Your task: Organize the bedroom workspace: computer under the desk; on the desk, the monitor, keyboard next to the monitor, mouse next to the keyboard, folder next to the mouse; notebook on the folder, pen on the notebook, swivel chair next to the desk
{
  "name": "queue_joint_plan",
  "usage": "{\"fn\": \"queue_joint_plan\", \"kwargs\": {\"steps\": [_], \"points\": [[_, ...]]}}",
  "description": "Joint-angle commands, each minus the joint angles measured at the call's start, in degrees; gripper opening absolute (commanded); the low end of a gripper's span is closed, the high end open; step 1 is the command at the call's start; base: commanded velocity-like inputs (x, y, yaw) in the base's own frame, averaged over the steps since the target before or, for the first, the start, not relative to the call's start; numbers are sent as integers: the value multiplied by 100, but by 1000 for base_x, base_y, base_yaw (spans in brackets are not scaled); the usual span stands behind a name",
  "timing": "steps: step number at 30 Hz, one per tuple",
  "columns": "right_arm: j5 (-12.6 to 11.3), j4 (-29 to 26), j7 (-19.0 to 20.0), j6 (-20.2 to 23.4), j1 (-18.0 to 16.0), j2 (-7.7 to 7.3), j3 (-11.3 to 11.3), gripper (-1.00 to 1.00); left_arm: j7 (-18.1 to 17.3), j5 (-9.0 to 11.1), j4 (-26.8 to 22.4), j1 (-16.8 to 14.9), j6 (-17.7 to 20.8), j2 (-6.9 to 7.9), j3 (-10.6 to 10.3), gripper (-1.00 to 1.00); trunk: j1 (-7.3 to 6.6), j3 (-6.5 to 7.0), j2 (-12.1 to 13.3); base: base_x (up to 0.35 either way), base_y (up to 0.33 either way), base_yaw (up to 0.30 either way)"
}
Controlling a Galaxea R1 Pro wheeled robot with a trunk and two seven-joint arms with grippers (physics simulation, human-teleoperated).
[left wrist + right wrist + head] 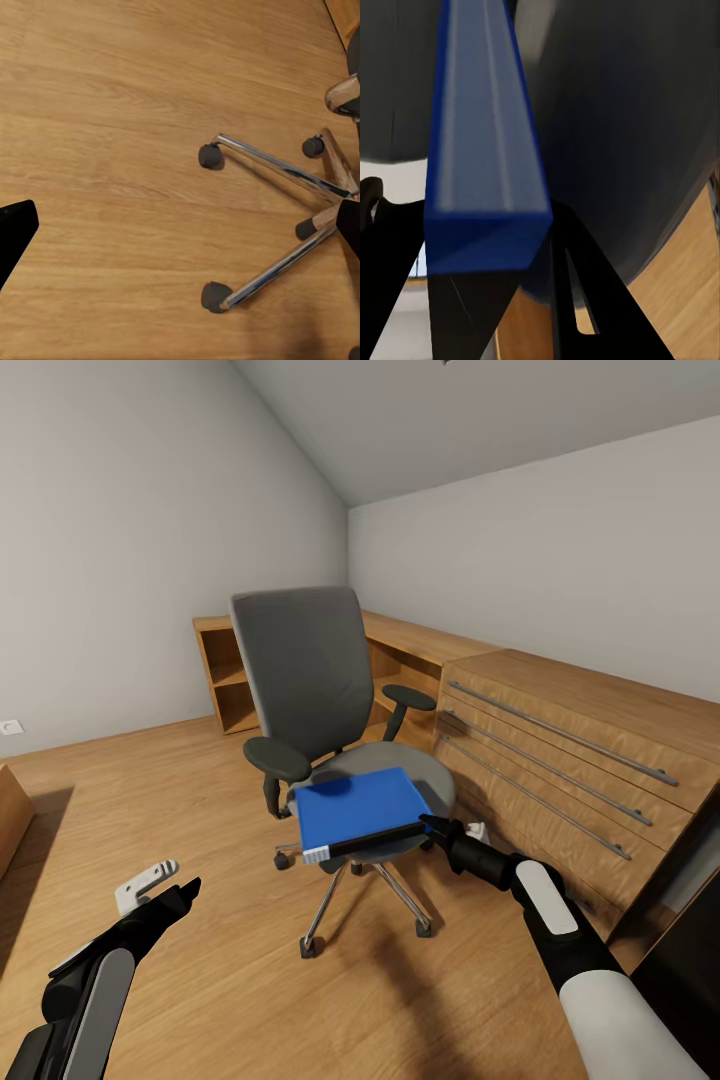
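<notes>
The grey swivel chair (300, 660) stands in the middle of the wooden floor, its back toward the far corner. A blue folder (360, 805) is held above its seat, tilted slightly. My right gripper (405, 830) is shut on the folder's near edge; in the right wrist view the blue folder (484, 150) sits clamped between the black fingers (585, 292). My left gripper (185, 890) hangs low at the left, apart from the chair. It is open, and its spread fingertips (15, 232) frame the chair's chrome base (285, 172) on the floor.
A wide wooden dresser (580, 760) with long metal handles stands close to the right of the chair. A low wooden shelf unit (225, 670) runs along the back wall. A wooden edge (10, 810) shows at far left, a dark object (690, 930) at lower right.
</notes>
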Motion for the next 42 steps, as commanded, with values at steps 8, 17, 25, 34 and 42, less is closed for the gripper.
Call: {"fn": "queue_joint_plan", "kwargs": {"steps": [8, 17, 25, 34, 42], "points": [[28, 9, 34, 5, -4, -186, -224, -100, 47, 55, -7, -4, 21, -2, 7, 100, -1, -5, -2, 0, 0, 0], [40, 10, 26, -2, -7, -392, -919, -100, 47, 54, -7, -4, 21, 6, 7, 100, -1, -5, -2, 0, 0, 0], [48, 3, 29, -54, -5, -487, -1034, -100, 51, 53, -7, -4, 16, 7, 7, 100, -1, -5, -2, 0, 0, 0], [53, -216, 237, -78, -6, -495, -1046, -100, 54, 46, -7, -4, 13, 7, 7, 100, -48, 53, 81, 0, 0, 0], [55, -528, 254, -189, -9, -462, -1034, -100, 55, 39, -7, -3, 13, 3, 7, 100, -224, 196, 402, 0, 0, 0]]}}
